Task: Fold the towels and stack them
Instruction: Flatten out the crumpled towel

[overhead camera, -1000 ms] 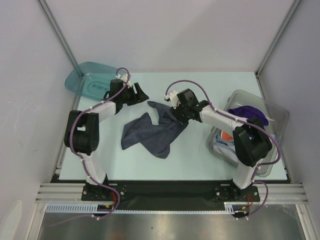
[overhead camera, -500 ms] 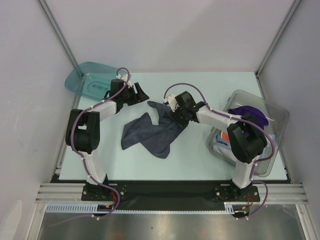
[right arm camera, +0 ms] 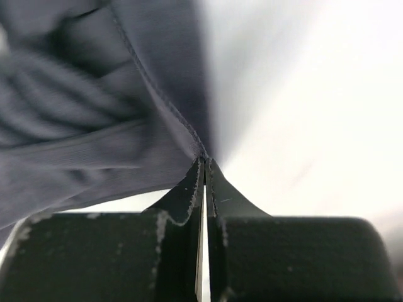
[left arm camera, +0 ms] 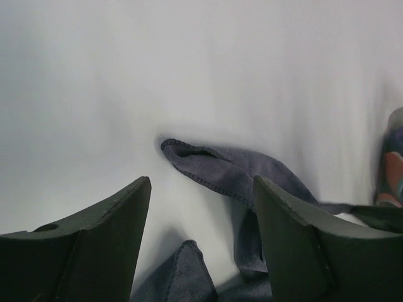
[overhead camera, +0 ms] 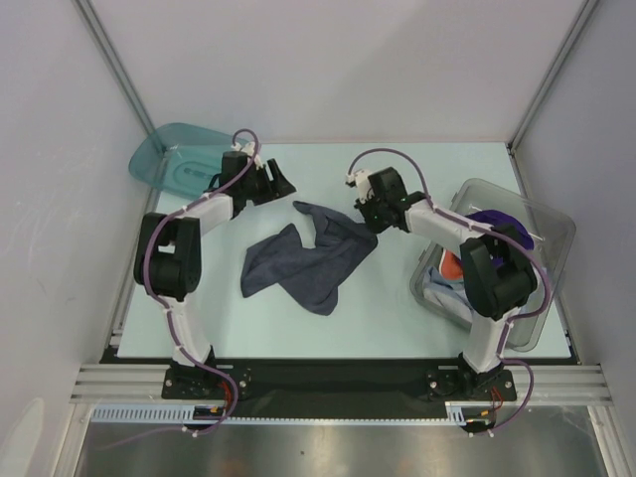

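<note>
To flatten this one, I judge that my left gripper [left arm camera: 202, 180], jaws spread and empty, should drop onto the free hemmed corner of the grey-blue towel [overhead camera: 303, 263] just ahead of it and take a single layer. My right gripper [right arm camera: 204, 160], pinched shut on the towel's right hem, should draw away low and gently. The towel lies crumpled mid-worktop [overhead camera: 378, 308]. My left arm reaches far out beside the teal tray [overhead camera: 164, 159], wrist aimed rightward. My right arm bends inward from the clear bin [overhead camera: 556, 224], where a purple towel [overhead camera: 492, 221] sits.
</note>
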### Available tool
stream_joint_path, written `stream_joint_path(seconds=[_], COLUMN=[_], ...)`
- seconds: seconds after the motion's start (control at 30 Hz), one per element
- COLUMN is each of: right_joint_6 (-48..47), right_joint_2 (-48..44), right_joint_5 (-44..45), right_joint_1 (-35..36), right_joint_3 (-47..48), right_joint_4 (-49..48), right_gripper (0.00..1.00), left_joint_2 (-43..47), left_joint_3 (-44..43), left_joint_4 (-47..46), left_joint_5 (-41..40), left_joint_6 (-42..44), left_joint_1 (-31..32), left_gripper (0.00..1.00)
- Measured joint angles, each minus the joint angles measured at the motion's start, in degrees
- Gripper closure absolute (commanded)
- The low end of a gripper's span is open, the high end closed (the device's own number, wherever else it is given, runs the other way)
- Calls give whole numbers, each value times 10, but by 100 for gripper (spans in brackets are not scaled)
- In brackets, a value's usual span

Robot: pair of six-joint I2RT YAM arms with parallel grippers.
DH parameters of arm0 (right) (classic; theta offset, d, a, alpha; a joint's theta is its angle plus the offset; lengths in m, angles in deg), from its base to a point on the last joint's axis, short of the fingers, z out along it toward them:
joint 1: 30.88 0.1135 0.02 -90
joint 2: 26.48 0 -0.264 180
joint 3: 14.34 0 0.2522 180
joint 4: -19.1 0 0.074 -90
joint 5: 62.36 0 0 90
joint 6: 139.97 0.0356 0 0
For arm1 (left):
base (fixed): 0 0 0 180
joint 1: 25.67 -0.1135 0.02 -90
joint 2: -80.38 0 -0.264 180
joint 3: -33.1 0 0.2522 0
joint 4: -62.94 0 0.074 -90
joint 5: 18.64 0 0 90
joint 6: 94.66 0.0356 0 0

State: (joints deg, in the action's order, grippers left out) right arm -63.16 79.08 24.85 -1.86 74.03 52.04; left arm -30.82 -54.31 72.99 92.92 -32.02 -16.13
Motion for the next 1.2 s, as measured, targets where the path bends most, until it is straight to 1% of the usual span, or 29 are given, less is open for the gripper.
stream_joint_path(seconds=[0.13, 0.23, 0.57, 0.7, 0.8, 0.87, 1.07, 1.17, 1.2], right_joint_6=[34, 59, 124, 136, 143, 147, 147, 147, 147], right_joint_2=[18, 43, 89, 93, 93, 93, 93, 93, 93], right_joint_5=[15, 39, 67, 71, 76, 77, 76, 73, 71], right_joint_1=[-48, -70, -112, -123, -127, -127, -127, -127, -127], right_joint_3=[54, 86, 99, 99, 100, 100, 100, 100, 100], right_joint_4=[17, 17, 33, 34, 37, 37, 37, 36, 35], right_gripper=[100, 100, 100, 100, 100, 100, 100, 100, 100], left_joint_2=[-9, -23, -85, -128, -174, -196, -233, -246, -249], left_joint_3=[-17, -35, -108, -170, -240, -269, -310, -324, -327], left_joint_4=[11, 21, 48, 65, 87, 98, 127, 137, 139], left_joint_5=[-10, -19, -14, -16, -17, -16, -17, -18, -18], left_joint_6=[6, 15, 54, 74, 85, 88, 96, 96, 96], left_joint_1=[0, 3, 19, 26, 35, 40, 56, 67, 70], left_gripper=[29, 29, 30, 30, 30, 31, 33, 37, 40])
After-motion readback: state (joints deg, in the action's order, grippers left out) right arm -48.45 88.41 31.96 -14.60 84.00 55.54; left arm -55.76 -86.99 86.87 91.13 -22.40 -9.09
